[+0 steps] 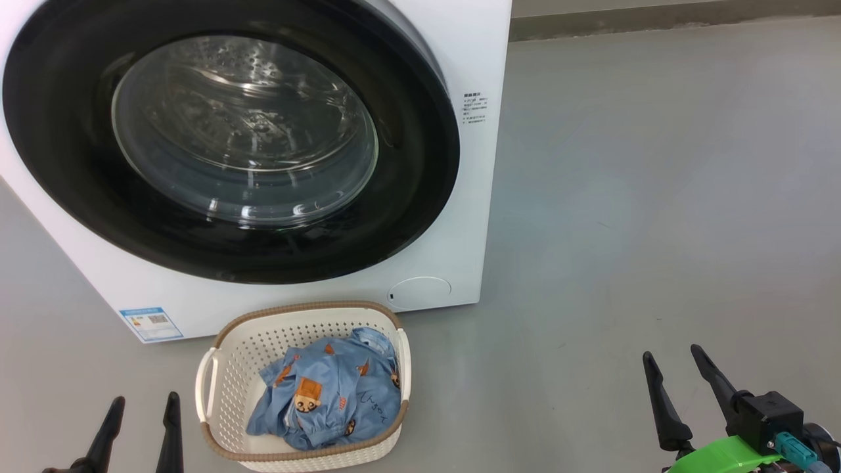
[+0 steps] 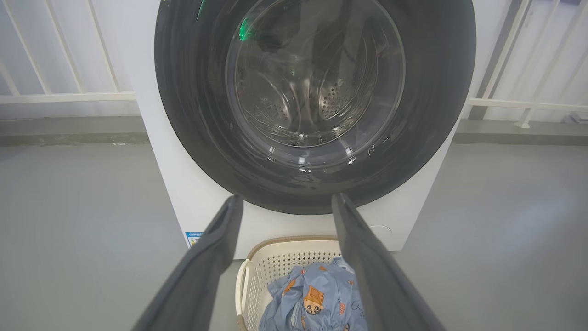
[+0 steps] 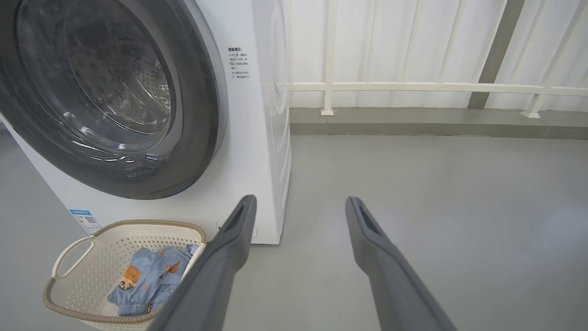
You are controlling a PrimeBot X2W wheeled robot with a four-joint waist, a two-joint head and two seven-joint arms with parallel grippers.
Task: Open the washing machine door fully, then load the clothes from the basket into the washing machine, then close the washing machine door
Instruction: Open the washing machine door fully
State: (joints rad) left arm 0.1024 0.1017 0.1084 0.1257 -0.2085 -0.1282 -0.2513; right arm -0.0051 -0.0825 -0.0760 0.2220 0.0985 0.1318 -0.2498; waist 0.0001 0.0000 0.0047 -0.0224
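Low on washing machine (image 1: 463, 217): blue label (image 1: 151, 323), illegible.

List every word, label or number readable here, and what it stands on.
Black print block on the washing machine, right of the washing machine door: too small to read.
Blue label at its lower front corner: too small to read.
Dark scrawl on the clothes: illegible.
Nothing can be quoted.

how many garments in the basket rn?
1: a light blue printed garment bunched in the basket on the floor in front of the washing machine. Anything under it would be hidden.
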